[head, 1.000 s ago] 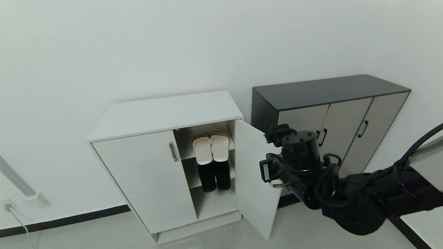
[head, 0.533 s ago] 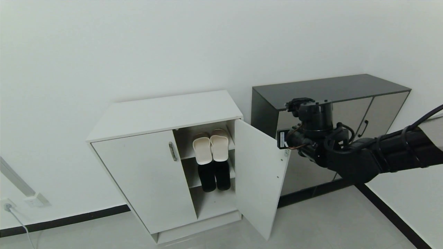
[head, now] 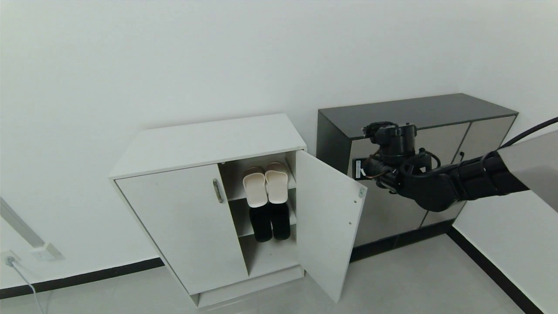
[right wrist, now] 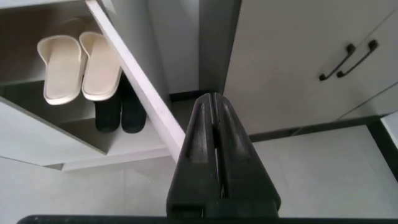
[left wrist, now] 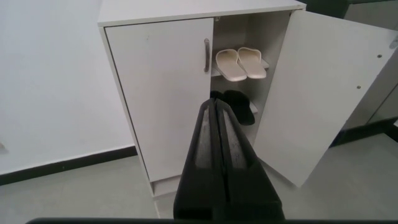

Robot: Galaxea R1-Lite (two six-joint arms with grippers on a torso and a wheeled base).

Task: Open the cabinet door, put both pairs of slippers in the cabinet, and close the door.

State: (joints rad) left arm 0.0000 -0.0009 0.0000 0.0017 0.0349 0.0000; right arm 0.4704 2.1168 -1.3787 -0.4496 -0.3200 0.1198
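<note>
The white cabinet (head: 209, 144) has its right door (head: 327, 226) swung open and its left door (head: 183, 222) closed. A white pair of slippers (head: 266, 187) stands on the upper shelf, and a black pair (head: 270, 222) on the shelf below. My right arm (head: 436, 187) is held up beside the open door's outer edge. My right gripper (right wrist: 213, 99) is shut on nothing, above the door's edge (right wrist: 134, 93), with both pairs (right wrist: 78, 65) (right wrist: 118, 112) beyond it. My left gripper (left wrist: 213, 104) is shut and empty, well back from the cabinet, facing the slippers (left wrist: 242, 62).
A dark cabinet (head: 414, 113) with grey doors and black handles (right wrist: 345, 59) stands against the wall right of the white one, close behind my right arm. A wall socket with a cable (head: 8, 261) is at the lower left. Bare grey floor (head: 392, 283) lies in front.
My right arm has moved from in front of the open door to beside its outer edge. The door and slippers have not moved.
</note>
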